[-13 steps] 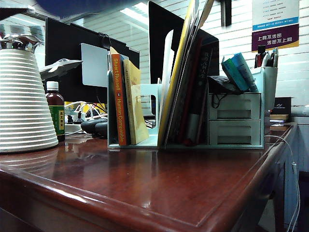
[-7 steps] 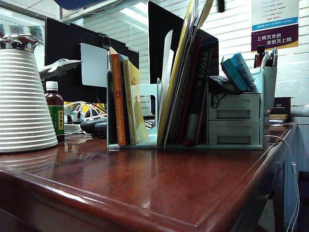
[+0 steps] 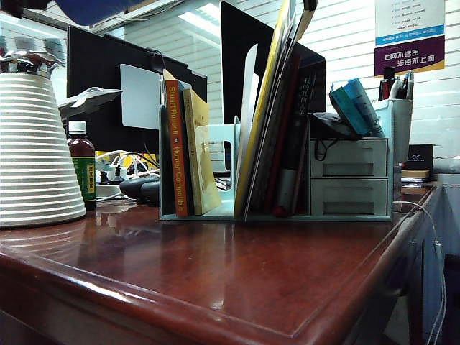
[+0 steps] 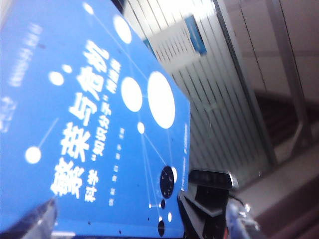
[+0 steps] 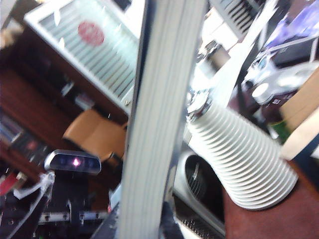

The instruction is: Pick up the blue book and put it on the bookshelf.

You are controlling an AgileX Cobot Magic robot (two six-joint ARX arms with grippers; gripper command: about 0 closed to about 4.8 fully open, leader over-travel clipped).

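Observation:
The blue book (image 4: 99, 109), bright blue with white and black circles and white lettering, is held in the air. My right gripper (image 5: 144, 224) is shut on it, its fingers pinching the white page edge (image 5: 159, 99). My left gripper (image 4: 117, 214) stands wide open at the cover's lower edge; one finger (image 4: 42, 219) overlaps the cover and the other (image 4: 199, 214) sits beside the book's edge. In the exterior view only a blue patch of the book (image 3: 97, 8) shows at the top edge, above and left of the bookshelf (image 3: 348, 183). Neither gripper is clear there.
The bookshelf holds an orange book (image 3: 175, 144), a yellow one, tall leaning books (image 3: 277, 122) and light-blue booklets (image 3: 356, 104). A slot (image 3: 219, 169) stays open between them. A white ribbed jug (image 3: 32, 151), a brown bottle (image 3: 82, 169) and black monitors (image 3: 100, 72) stand left.
The blue patch at the top of the exterior view has shrunk and shifted left. A dark part at the top right has slid left and up. The desk items are still.

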